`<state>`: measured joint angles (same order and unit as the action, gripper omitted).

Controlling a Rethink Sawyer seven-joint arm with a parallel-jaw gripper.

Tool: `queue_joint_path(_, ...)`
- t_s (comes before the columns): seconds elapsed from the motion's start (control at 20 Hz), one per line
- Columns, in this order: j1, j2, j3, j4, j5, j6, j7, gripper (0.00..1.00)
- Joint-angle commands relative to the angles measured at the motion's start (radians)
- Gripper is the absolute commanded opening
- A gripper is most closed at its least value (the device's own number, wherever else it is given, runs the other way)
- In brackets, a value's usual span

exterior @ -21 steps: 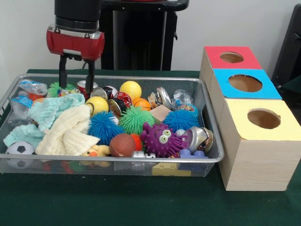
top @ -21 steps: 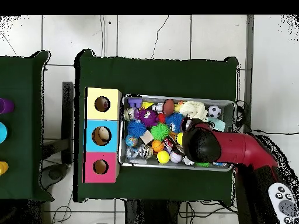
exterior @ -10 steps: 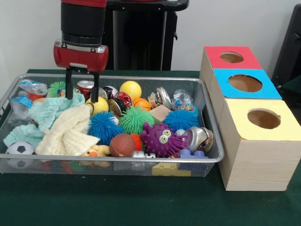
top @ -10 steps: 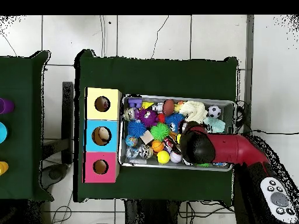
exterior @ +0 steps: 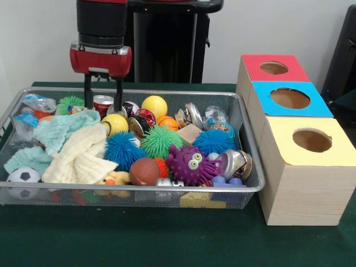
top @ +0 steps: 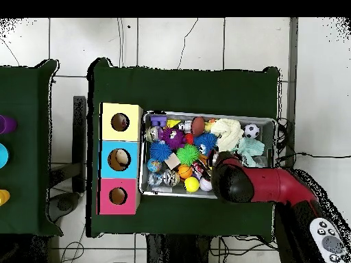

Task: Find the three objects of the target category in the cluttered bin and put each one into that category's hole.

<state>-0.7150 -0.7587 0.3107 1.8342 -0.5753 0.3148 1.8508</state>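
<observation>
Gripper [exterior: 103, 108] astride can [exterior: 102, 104] in bin [exterior: 245, 125]

Front camera sits low and close across the table, facing 12 o'clock at the bin [exterior: 245, 139] and 3 boxes [exterior: 303, 167]. Overhead camera looks straight down from high up, boxes [top: 120, 159] at 9 o'clock; both share bin [top: 209, 114] and boxes

The red and black robot arm [exterior: 101, 33] comes straight down, with its wrist vertical. Its gripper [exterior: 103, 105] points downward, and the two thin black fingers [exterior: 88, 95] stand apart with a clear gap between them, holding nothing.
</observation>
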Motion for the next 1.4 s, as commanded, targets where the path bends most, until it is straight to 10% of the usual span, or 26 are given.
queue_joint_path(0.05,-0.050,-0.058,0.104,0.128,-0.045,-0.001,-0.083,1.00)
queue_joint_path(1.0,-0.030,0.069,0.026,0.036,-0.174,-0.148,0.006,1.00)
queue_joint_path(1.4,-0.146,0.111,0.130,-0.005,-0.181,-0.091,-0.098,1.00)
